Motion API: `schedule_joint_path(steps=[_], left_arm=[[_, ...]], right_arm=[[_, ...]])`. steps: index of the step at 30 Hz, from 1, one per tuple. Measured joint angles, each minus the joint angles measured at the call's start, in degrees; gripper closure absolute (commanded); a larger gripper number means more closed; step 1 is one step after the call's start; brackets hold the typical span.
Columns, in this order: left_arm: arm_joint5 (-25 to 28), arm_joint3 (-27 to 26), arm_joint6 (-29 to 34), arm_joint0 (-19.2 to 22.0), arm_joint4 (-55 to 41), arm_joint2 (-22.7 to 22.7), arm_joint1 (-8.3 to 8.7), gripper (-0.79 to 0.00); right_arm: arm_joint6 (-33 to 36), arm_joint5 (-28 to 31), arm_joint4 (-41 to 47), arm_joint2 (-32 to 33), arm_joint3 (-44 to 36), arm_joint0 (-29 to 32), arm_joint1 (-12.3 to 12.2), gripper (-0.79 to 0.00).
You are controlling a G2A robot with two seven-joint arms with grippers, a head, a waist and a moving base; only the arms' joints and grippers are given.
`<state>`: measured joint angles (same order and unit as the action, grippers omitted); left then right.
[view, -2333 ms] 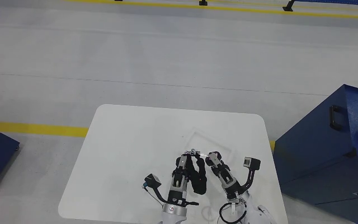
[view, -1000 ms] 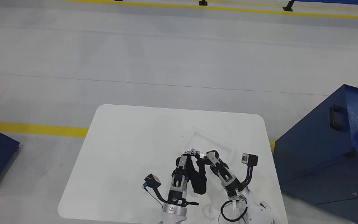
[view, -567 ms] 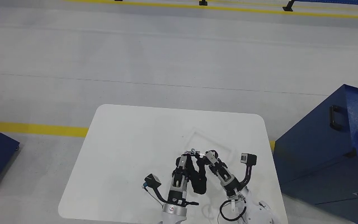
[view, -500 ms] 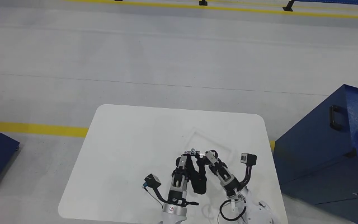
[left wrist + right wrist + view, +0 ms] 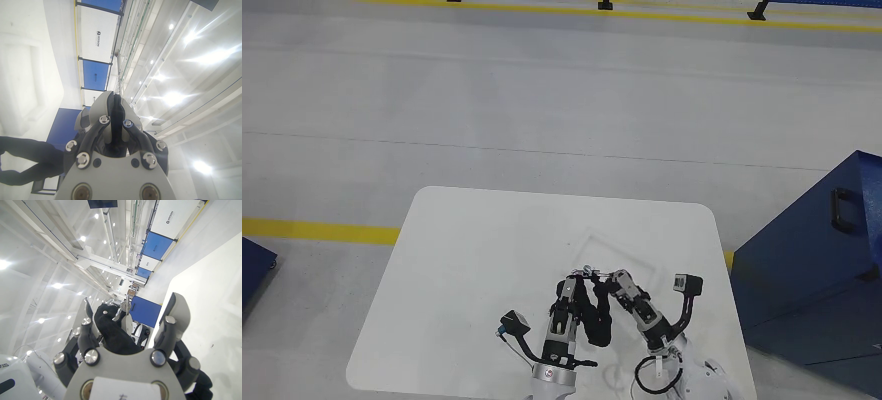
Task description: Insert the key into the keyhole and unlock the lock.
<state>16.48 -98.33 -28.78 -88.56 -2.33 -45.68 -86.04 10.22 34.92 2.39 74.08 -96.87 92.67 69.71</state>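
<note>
The small silver lock (image 5: 123, 307) is held up above the table, my left gripper (image 5: 114, 96) shut on it; its fingers meet tip to tip and hide the lock in the left wrist view. A silver key (image 5: 128, 298) sticks out of the lock's round cylinder. My right gripper (image 5: 131, 304) is open, a short way back from the lock and key and facing them, touching neither. From above, the left gripper (image 5: 585, 283) and right gripper (image 5: 614, 282) stand side by side near the table's front edge, with the lock (image 5: 587, 270) a small glint at their tips.
The white table (image 5: 492, 260) has rounded corners and a faint square outline (image 5: 614, 250) just beyond the grippers. A blue cabinet (image 5: 832, 260) stands off the table's right side. Grey floor with yellow lines lies around.
The right arm has shifted slightly toward the left gripper, its wrist camera moving up a little in the top view. The left arm has kept still with the lock.
</note>
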Motion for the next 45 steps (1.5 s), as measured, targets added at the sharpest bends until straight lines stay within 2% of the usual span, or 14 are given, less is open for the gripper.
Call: schedule_joint_path(steps=[4,6,7,8,9,11,12,15,45], left_arm=[[0.00,0.00,0.00,0.00,0.00,0.00,0.00,0.000],[0.00,0.00,0.00,0.00,0.00,0.00,0.00,0.000],[0.00,0.00,0.00,0.00,0.00,0.00,0.00,0.000],[0.00,0.00,0.00,0.00,0.00,0.00,0.00,0.000],[0.00,0.00,0.00,0.00,0.00,0.00,0.00,0.000],[0.00,0.00,0.00,0.00,0.00,0.00,0.00,0.000],[0.00,0.00,0.00,0.00,0.00,0.00,0.00,0.000],[0.00,0.00,0.00,0.00,0.00,0.00,0.00,0.000],[0.00,0.00,0.00,0.00,0.00,0.00,0.00,0.000]], right_arm=[[-0.04,0.99,0.71,1.28,0.23,1.05,-0.14,-0.785],[0.11,1.48,1.25,1.90,0.21,1.64,-0.21,-0.739],[0.14,1.68,1.51,2.17,0.16,1.88,-0.24,-0.634],[0.10,1.92,1.82,2.56,0.10,2.16,-0.27,-0.468],[-0.06,2.07,2.02,2.88,0.07,2.35,-0.29,-0.345],[-0.64,2.30,2.25,3.66,0.00,2.68,-0.32,-0.262],[-0.90,2.39,2.30,3.95,-0.04,2.78,-0.32,-0.175],[-1.23,2.56,2.34,4.71,-0.12,3.00,-0.34,0.000],[-0.49,2.13,-0.52,3.12,0.63,0.79,0.30,0.000]])
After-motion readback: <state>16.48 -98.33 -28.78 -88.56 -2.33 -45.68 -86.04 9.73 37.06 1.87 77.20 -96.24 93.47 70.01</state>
